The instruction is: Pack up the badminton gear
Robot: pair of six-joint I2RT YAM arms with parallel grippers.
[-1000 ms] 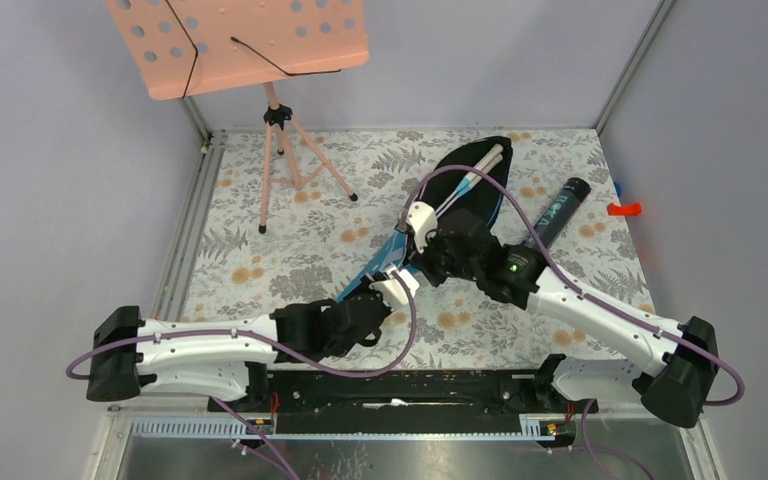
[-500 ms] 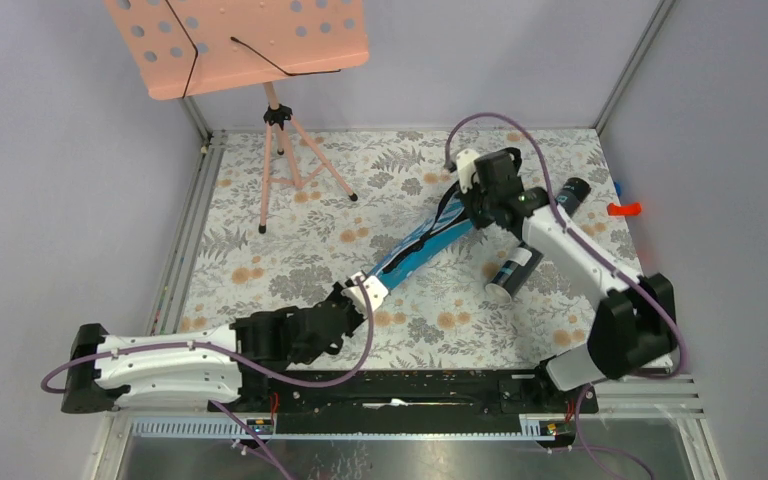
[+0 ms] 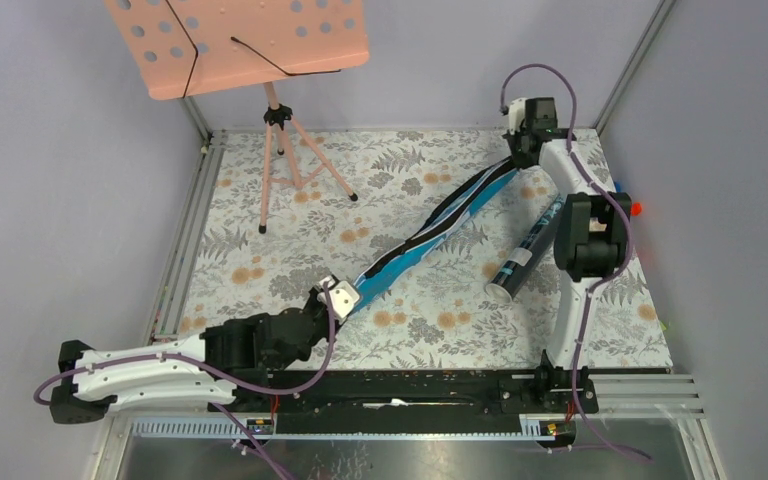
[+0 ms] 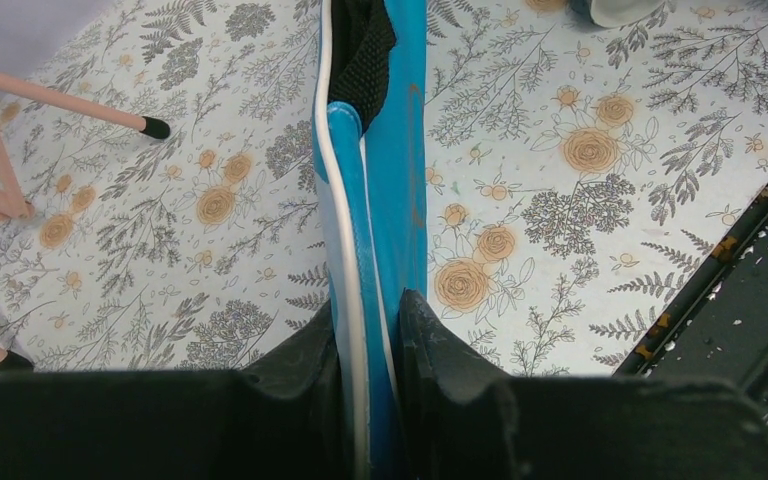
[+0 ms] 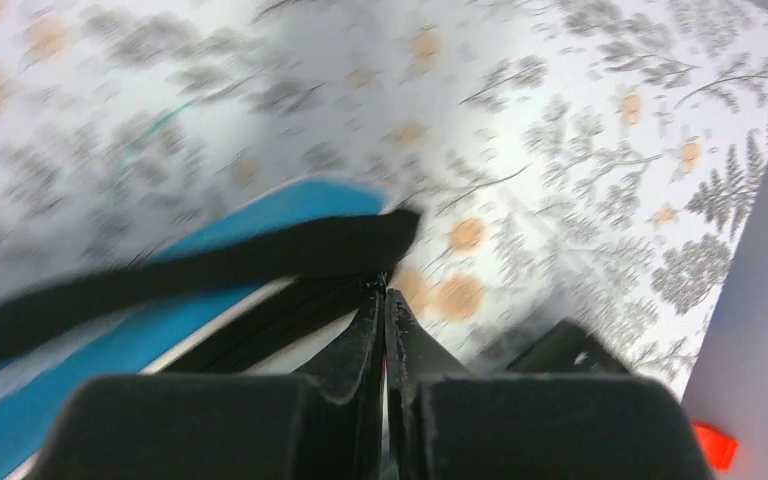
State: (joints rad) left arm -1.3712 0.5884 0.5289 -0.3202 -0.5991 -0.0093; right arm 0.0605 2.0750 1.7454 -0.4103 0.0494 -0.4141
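Right gripper [image 5: 385,292] farther back (bag [image 3: 440,225] taut)

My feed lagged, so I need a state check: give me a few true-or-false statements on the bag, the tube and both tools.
1. The left tool is clamped on the near end of the blue bag. True.
2. The dark tube is inside the bag. False: it lies on the table, right of the bag.
3. The right tool stands wide open. False: it is shut, pinching the bag's far end.
4. The bag stretches between both tools. True.
5. The music stand lies flat. False: it stands upright, back left.
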